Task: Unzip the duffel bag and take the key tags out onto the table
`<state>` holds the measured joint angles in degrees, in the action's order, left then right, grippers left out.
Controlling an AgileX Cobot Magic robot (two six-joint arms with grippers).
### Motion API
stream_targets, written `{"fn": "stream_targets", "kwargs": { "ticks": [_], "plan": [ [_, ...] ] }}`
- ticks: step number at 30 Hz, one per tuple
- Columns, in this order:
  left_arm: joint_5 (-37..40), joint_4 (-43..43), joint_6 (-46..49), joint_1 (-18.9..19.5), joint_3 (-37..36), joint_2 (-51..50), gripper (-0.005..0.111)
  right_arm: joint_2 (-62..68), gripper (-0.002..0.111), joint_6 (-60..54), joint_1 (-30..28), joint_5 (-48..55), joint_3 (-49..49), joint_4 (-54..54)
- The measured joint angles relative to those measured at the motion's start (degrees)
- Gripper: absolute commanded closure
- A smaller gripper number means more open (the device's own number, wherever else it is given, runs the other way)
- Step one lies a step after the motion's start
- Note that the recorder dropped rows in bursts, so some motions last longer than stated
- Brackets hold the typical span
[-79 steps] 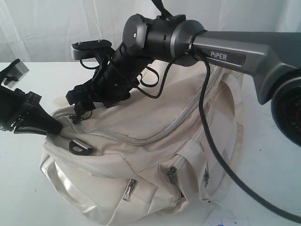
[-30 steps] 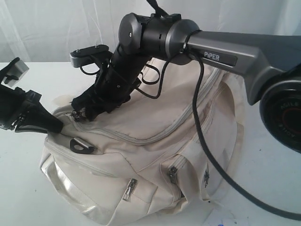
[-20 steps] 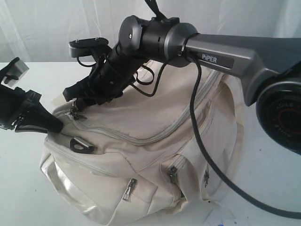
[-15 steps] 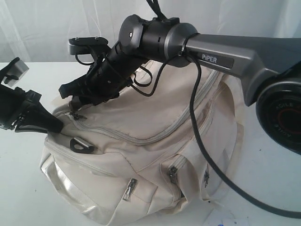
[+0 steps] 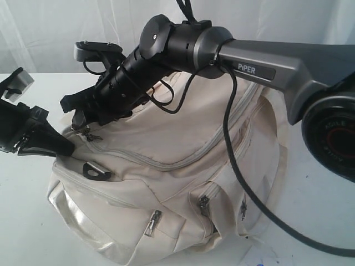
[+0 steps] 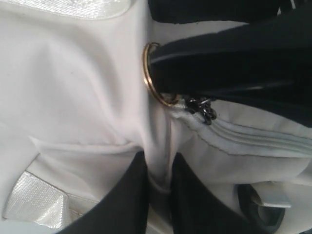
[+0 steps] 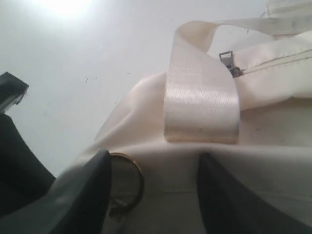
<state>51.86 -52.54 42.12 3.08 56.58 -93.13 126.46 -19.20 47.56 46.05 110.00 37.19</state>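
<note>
The duffel bag [image 5: 166, 138] sits in the middle of the table [image 5: 25, 233] with its long grey top zipper [image 5: 183, 162] closed end to end, so the key tags, which I cannot see anywhere, are presumably inside. The zipper pull [image 5: 87, 134] lies at the bag's ten o'clock end, beside a gold ring [image 6: 146, 73]. From nine o'clock my left pincer [image 5: 58, 148] is clamped on a fold of the cream fabric at that end. I judge this pinch is there to anchor the soft bag, so it neither slides nor bunches when the slider is dragged. My right pincer [image 5: 75, 113] reaches in from three o'clock and hangs just over the pull, jaws apart and straddling a ridge of cloth, the ring just beside one finger [image 7: 83, 190], gripping nothing. The next move, as I judge it, is to close on the pull and draw it toward three o'clock
</note>
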Motion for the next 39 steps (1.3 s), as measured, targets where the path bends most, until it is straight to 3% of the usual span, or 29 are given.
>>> {"fn": "stream_targets", "kwargs": {
  "ticks": [4, 9, 20, 28, 39],
  "plan": [
    [0.0, 0.0, 0.0, 0.0, 0.0, 0.0, 0.107, 0.0, 0.053, -0.3, 0.0, -2.4, 0.0, 1.2],
    [0.0, 0.0, 0.0, 0.0, 0.0, 0.0, 0.107, 0.0, 0.040, -0.7, 0.0, -3.5, 0.0, 1.3],
    [0.0, 0.0, 0.0, 0.0, 0.0, 0.0, 0.107, 0.0, 0.041, -0.9, -0.1, 2.2, 0.0, 0.8],
    [0.0, 0.0, 0.0, 0.0, 0.0, -0.4, 0.107, 0.0, 0.041, 3.2, 0.0, 3.5, 0.1, -7.9],
    [0.2, 0.0, 0.1, 0.0, 0.0, -0.4, 0.107, 0.7, 0.041, 4.7, 0.0, 7.0, 0.2, -6.6]
  ]
}}
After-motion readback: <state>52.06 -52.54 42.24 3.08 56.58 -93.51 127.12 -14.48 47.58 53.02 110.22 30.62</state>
